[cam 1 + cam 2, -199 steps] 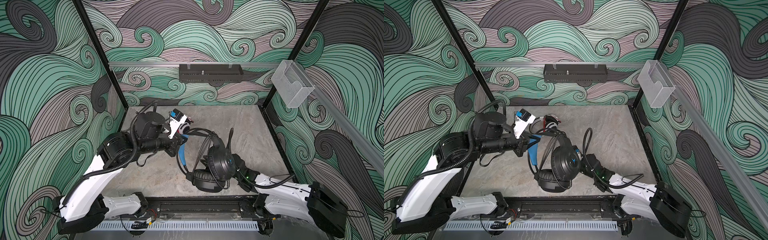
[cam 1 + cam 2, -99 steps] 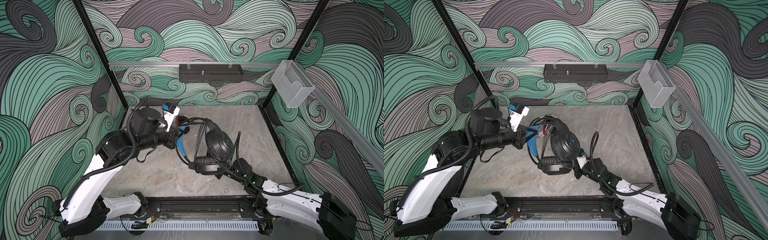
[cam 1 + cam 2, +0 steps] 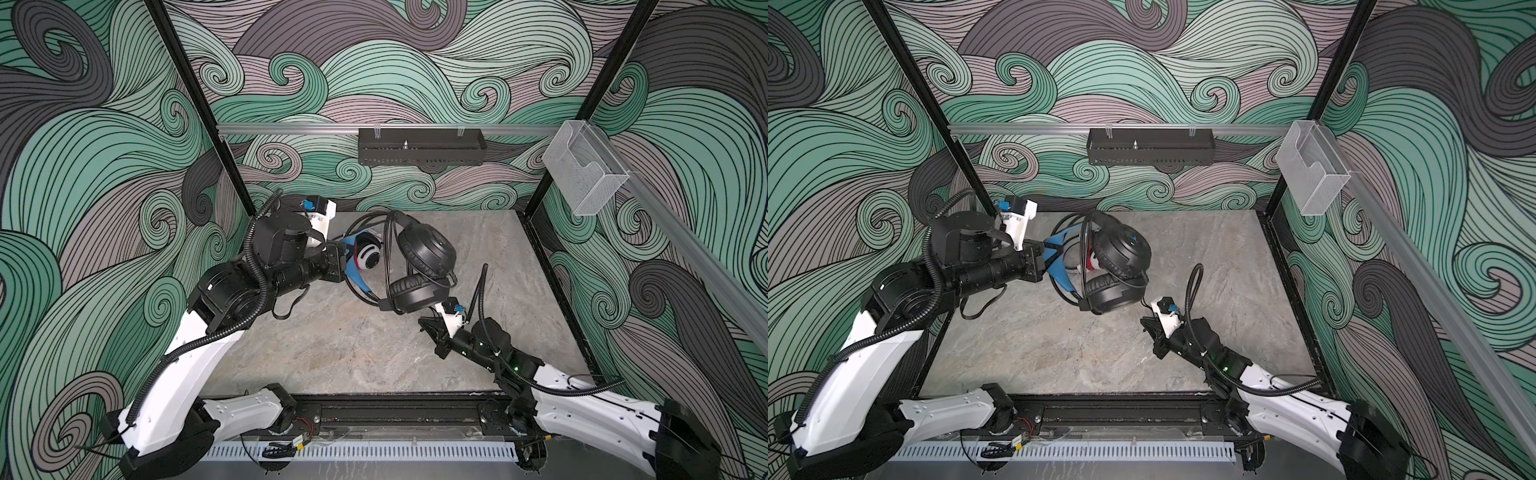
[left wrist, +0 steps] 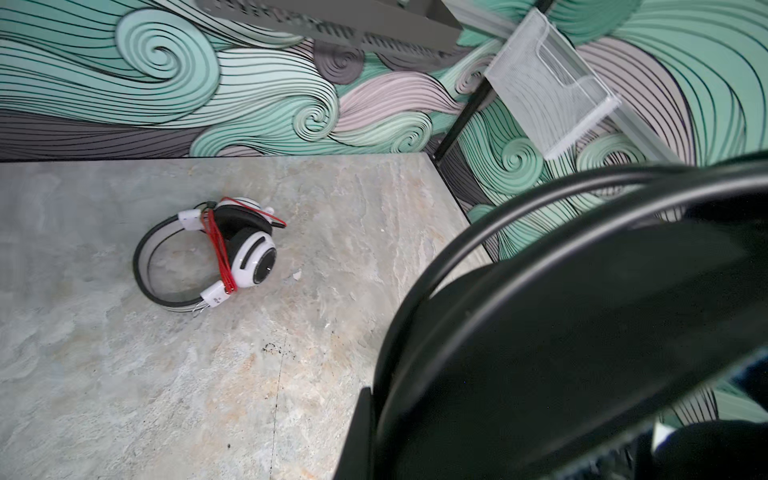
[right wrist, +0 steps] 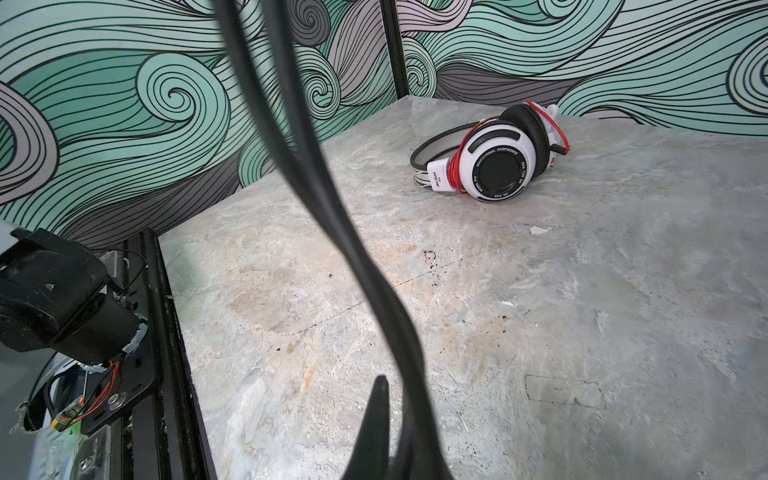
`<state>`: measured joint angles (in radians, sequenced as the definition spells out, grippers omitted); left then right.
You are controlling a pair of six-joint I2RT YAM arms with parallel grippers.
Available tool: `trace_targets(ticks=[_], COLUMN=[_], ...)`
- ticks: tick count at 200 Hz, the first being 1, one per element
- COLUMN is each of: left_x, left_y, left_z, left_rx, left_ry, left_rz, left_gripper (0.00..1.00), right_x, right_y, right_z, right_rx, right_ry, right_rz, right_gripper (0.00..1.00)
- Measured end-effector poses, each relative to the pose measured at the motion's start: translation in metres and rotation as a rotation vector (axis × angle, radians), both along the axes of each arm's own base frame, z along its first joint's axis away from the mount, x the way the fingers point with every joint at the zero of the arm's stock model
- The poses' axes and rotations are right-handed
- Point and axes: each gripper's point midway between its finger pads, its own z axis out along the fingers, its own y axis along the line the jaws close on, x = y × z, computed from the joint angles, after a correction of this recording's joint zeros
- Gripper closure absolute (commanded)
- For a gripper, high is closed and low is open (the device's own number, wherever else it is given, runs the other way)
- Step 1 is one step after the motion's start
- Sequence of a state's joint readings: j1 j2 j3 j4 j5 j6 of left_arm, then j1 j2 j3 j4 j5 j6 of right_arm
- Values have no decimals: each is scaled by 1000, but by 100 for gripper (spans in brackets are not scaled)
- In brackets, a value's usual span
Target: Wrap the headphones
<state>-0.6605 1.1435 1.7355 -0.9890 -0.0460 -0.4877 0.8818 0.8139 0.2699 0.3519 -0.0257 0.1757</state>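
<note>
Blue padding on the band is where the left pincer has the black headset: jaws closed on it, cups hanging out past the tips. One cup sits higher, outer shell up, with a small blue mark. The other cup hangs lower, padded side up, on the side toward the right pincer. Can't tell if that lower cup touches the worktop.

The black cord loops several times over the band and between the cups in both top views. In the right wrist view two strands run down to the right pincer. Right pincer is closed, and the strands meet its tips there and look nipped between them. This pincer sits low, just beside the lower cup, apart from it as far as I can see.

Ahead of the right pincer, well apart from it, the white headset with black ear pads lies on its side on the grey stone-look worktop. That spot is under and just beyond the left pincer's load. A thin red cord is wound round it, across the band ends next to the cups. Neither pincer touches it. In both top views the black headset hides most of it.

On the wall rails, far beyond both pincers: black slotted tray, clear plastic holder.
</note>
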Motion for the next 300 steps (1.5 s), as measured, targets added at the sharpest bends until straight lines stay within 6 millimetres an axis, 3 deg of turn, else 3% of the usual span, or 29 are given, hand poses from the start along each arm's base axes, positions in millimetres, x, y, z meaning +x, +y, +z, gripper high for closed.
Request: trace_targets(ticks=[68, 129, 157, 179, 211, 242, 277, 300], left_x=[46, 91, 107, 114, 109, 92, 63, 50], left_y=[18, 46, 61, 67, 69, 53, 27, 20], left_z=[-10, -40, -68, -107, -162, -189, -195, -183], left_rx=[21, 183, 313, 457, 656, 818, 919, 894], left_ry=[59, 62, 52, 80, 141, 109, 36, -5], left_rz=[242, 419, 467, 462, 375, 246, 84, 35], left_gripper=[100, 100, 100, 100, 100, 100, 100, 100], right_x=[3, -31, -49, -67, -83, -82, -64, -58], right_y=[-8, 31, 48, 66, 87, 90, 71, 60], right_z=[-1, 15, 39, 63, 83, 101, 141, 150], right_rx=[-69, -184, -208, -219, -287, -411, -511, -605], right_ry=[22, -29, -58, -75, -86, -114, -189, -247], right_rz=[-59, 59, 119, 181, 245, 277, 289, 322], right_gripper=[100, 100, 100, 100, 100, 100, 100, 100])
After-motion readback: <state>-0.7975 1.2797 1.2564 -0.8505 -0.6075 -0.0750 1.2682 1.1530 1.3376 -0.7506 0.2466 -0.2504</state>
